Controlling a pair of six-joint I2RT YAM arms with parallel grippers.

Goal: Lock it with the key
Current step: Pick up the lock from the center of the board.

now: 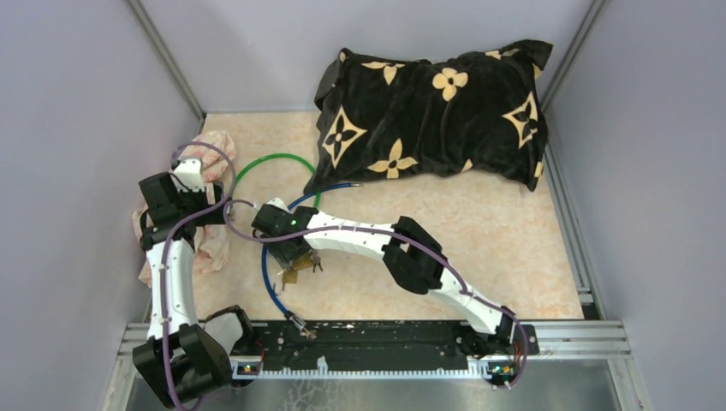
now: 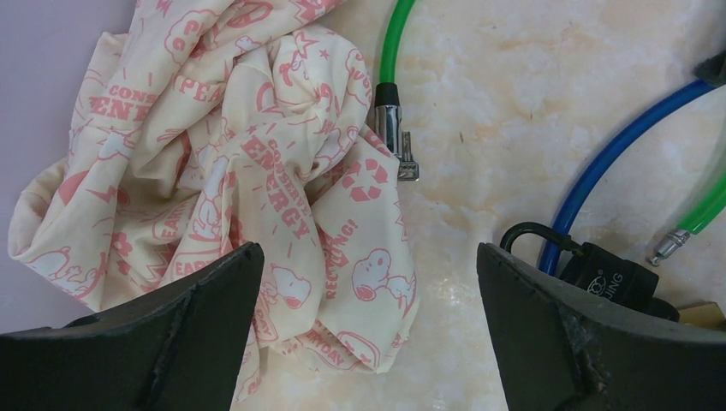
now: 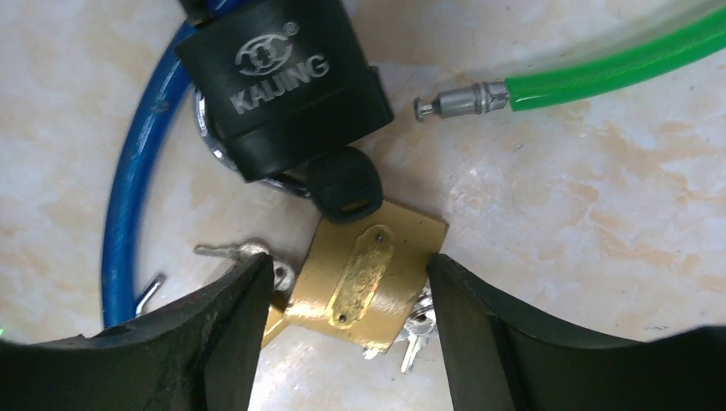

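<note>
A brass padlock (image 3: 368, 270) lies flat on the marble-patterned floor. My right gripper (image 3: 347, 330) is part open around it, one finger at each side. Silver keys (image 3: 417, 330) poke out from under its right edge, and another silver key (image 3: 224, 250) lies at its left. Just beyond it sits a black KAIJING cable lock (image 3: 282, 86) on a blue cable (image 3: 128, 180), with a black-headed key (image 3: 347, 184) in it. In the top view the brass padlock (image 1: 291, 276) is under the right gripper (image 1: 297, 259). My left gripper (image 2: 368, 342) hangs open beside a printed cloth (image 2: 214, 163), holding nothing.
A green cable (image 1: 274, 158) loops behind the arms; its metal ends (image 3: 458, 101) (image 2: 395, 141) lie loose. A black pillow with gold flowers (image 1: 432, 111) fills the back right. The cloth (image 1: 210, 154) is bunched at the left wall. Grey walls close three sides.
</note>
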